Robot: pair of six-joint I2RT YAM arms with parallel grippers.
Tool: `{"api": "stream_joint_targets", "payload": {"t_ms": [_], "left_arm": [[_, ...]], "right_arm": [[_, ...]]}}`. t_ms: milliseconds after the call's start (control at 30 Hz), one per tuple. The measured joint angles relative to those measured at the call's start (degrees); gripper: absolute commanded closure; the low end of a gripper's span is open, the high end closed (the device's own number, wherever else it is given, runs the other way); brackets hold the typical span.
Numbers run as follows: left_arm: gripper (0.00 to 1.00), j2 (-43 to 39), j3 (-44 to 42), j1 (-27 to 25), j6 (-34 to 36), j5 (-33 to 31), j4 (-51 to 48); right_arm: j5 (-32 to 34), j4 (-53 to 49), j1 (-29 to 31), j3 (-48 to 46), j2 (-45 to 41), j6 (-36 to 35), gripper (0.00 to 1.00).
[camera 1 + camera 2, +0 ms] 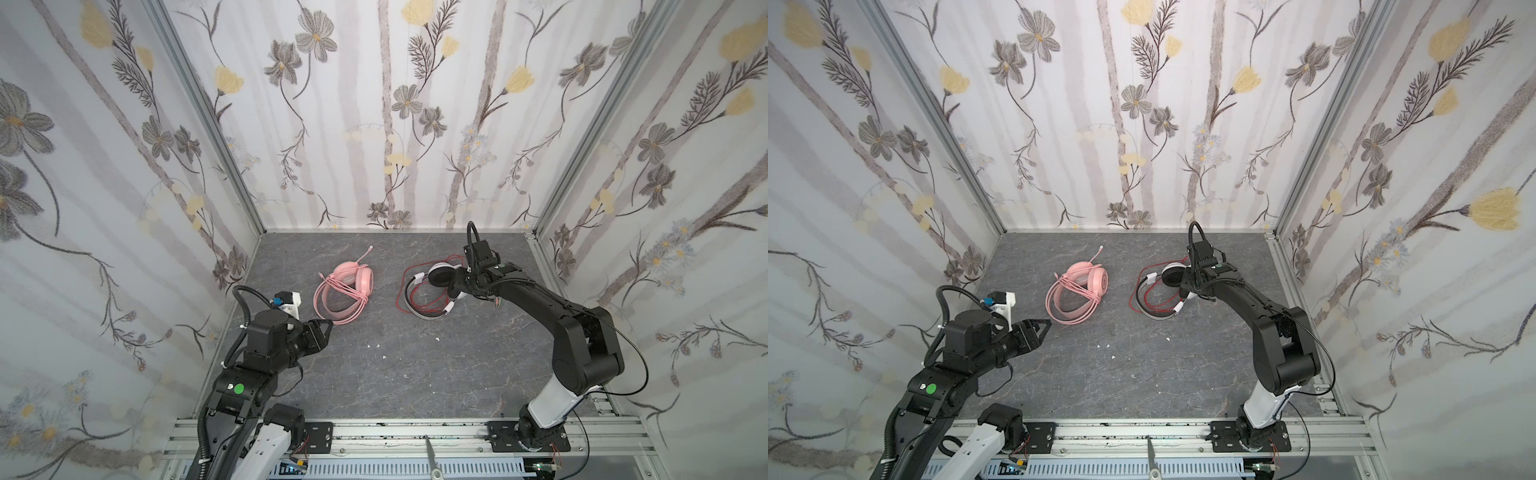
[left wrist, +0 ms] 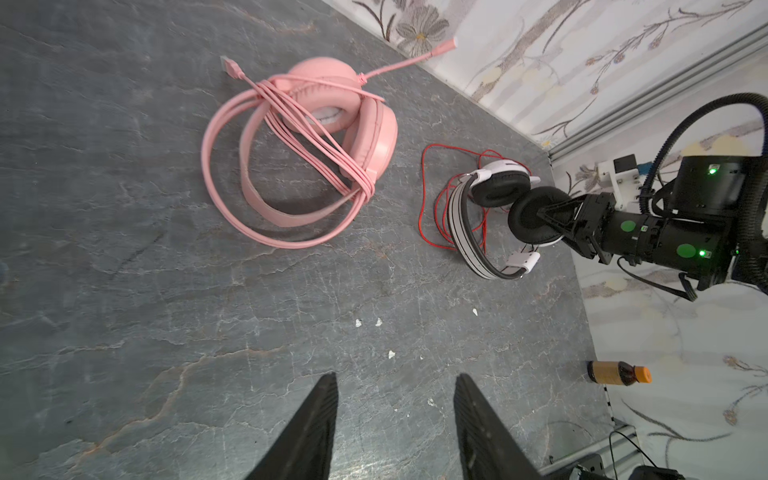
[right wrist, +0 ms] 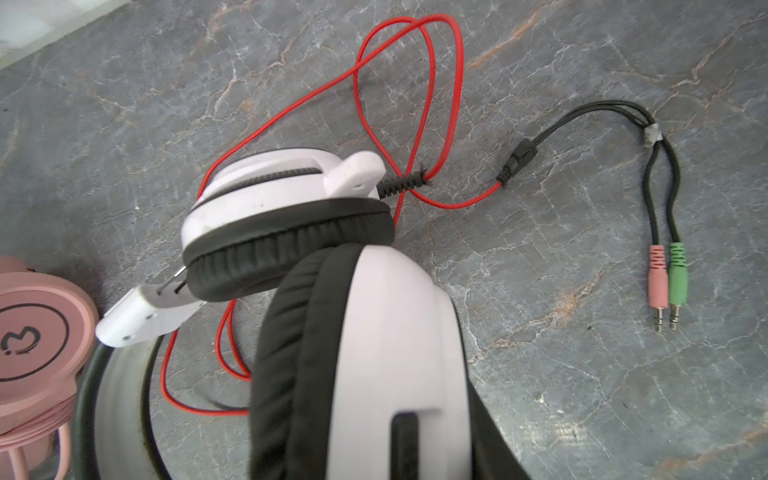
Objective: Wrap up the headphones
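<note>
Left wrist view: left gripper [image 2: 395, 378] jaws apart, empty, hanging over bare bench [image 2: 166, 291]. In both top views the left arm is folded low at lower left, gripper tip near the pink headset [image 1: 353, 276], which lies left of centre with its cord wound round it. Right arm stretches from lower right to the white-and-black headset [image 1: 439, 275], right of centre. Right gripper [image 2: 544, 214] sits around one ear cup, can't tell if clamped. Red cord [image 3: 457, 206] loose, plugs [image 3: 667, 282] on bench.
</note>
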Motion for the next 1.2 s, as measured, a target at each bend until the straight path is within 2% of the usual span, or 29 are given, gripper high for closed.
{"api": "stream_joint_targets", "payload": {"t_ms": [167, 233, 300, 500, 700, 1000, 1200], "left_arm": [[0.37, 13.31, 2.03, -17.07, -3.78, -8.28, 6.12], [0.36, 21.00, 5.99, -21.77, -5.03, -11.37, 8.90], [0.35, 27.80, 10.03, -24.11, -7.02, -13.07, 11.17], [0.33, 45.79, 22.97, -26.25, -14.16, -15.47, 13.73], [0.34, 57.68, 31.87, -27.26, -18.97, -13.22, 13.38], [0.36, 65.09, 37.68, -29.55, -22.67, -11.23, 11.76], [0.43, 67.06, 38.01, -30.23, -25.62, -11.89, 9.99]], "right_arm": [[-1.27, 0.52, 0.00, -2.78, -4.90, 0.52, 0.67], [-1.42, 0.81, 0.09, -3.85, -6.71, 0.94, 0.67], [-1.62, 1.03, 0.15, -5.03, -8.70, 1.53, 0.67], [-1.81, 1.29, 0.55, -6.99, -12.79, 3.17, 0.67], [-1.86, 2.03, 0.59, -7.45, -15.98, 3.69, 0.67], [-1.81, 2.67, 0.63, -7.54, -17.16, 4.09, 0.67], [-2.73, 3.02, 0.63, -7.56, -17.64, 5.16, 0.67]]}}
